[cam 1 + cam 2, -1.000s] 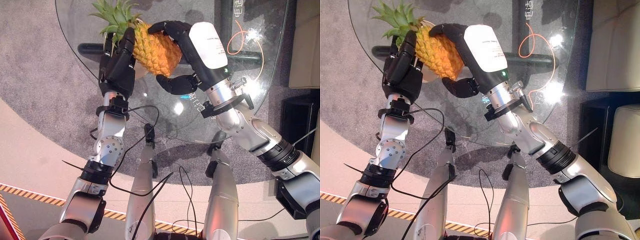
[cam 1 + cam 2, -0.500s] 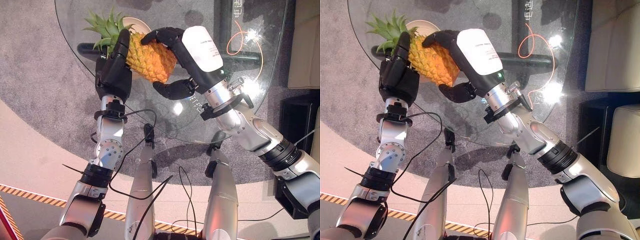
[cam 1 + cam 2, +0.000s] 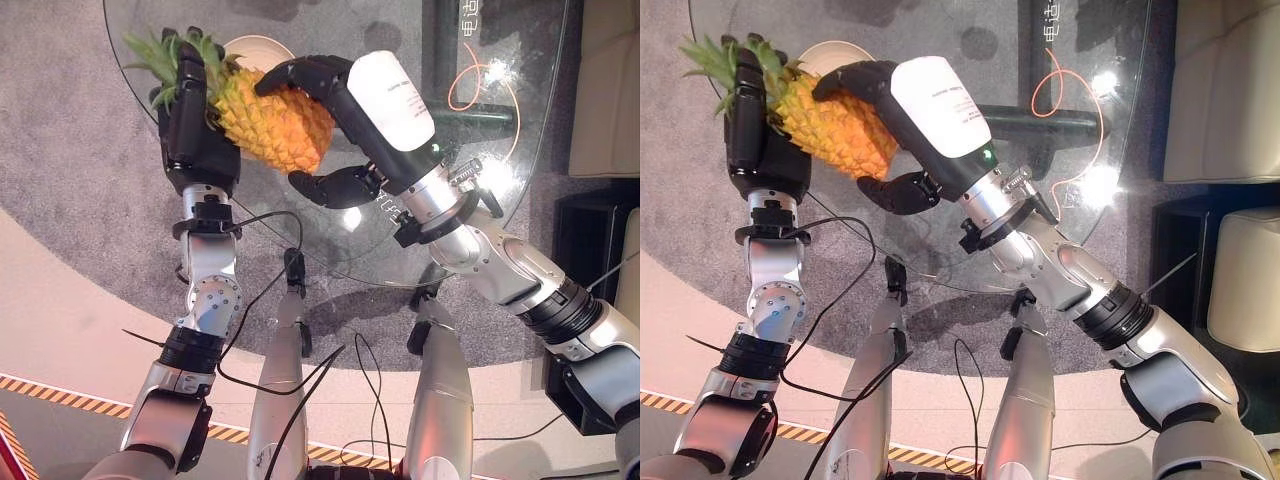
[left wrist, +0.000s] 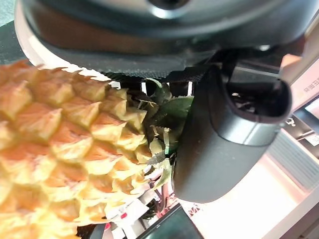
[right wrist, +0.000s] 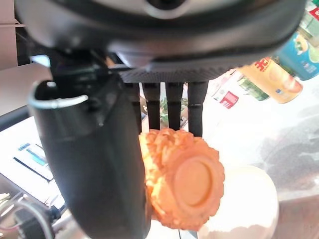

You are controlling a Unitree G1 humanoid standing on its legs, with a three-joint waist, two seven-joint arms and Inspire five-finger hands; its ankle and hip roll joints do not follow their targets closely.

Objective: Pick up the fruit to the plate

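Pineapple (image 3: 268, 125) in the upper left of the left eye view, held in the air between both hands, lying nearly on its side with the green crown (image 3: 160, 55) toward the upper left and the base toward the lower right. Left hand (image 3: 195, 130) at the crown end, fingers upright along the fruit's near side and curled against it among the leaves; in the left wrist view, orange scaly skin (image 4: 60, 164) close against the palm, with the dark thumb (image 4: 224, 139) closed in beside the leaves. Right hand (image 3: 335, 130) at the base end, dark fingers (image 3: 300, 75) wrapped over the top of the fruit and thumb (image 3: 330, 188) tucked under it, white cover (image 3: 392, 100) on the back of the hand facing up. In the right wrist view, the round flat base of the fruit (image 5: 192, 184) gripped between the row of fingers and the thumb (image 5: 99, 159), with the pale plate (image 5: 249, 199) below and beside it. Cream plate (image 3: 255, 50) on the round glass table (image 3: 500, 180), peeking out just behind the fruit at the upper edge of the frame. Orange cord (image 3: 475, 85) looped on the glass in the upper right, well apart from the fruit. Grey carpet (image 3: 80, 200) under the table.
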